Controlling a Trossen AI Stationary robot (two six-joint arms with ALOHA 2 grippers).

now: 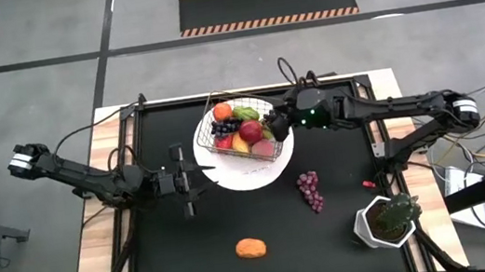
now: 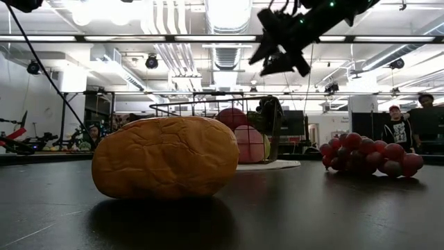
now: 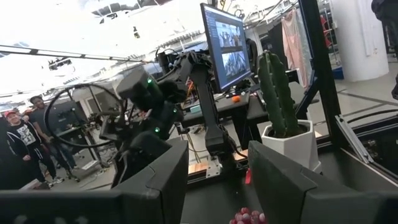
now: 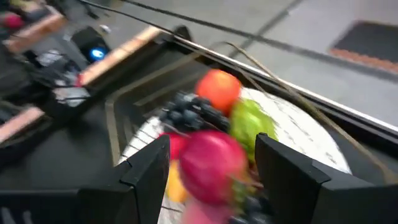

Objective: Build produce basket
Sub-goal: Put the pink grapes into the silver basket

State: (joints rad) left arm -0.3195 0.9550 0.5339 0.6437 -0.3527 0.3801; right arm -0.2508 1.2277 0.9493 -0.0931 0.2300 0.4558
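Loading was in hand: my right gripper (image 1: pixel 277 129), jaws apart and empty, hung over the basket (image 1: pixel 240 132) on the plate (image 1: pixel 271 172) near the table's far edge. Next, I judged, the grapes (image 1: pixel 310 191); their long axis ran far-to-near. Left gripper (image 1: pixel 193 177) waited, parted.

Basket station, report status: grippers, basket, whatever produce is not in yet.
Right gripper open over the basket. Left gripper open, beside the plate. Grapes and orange piece on table.
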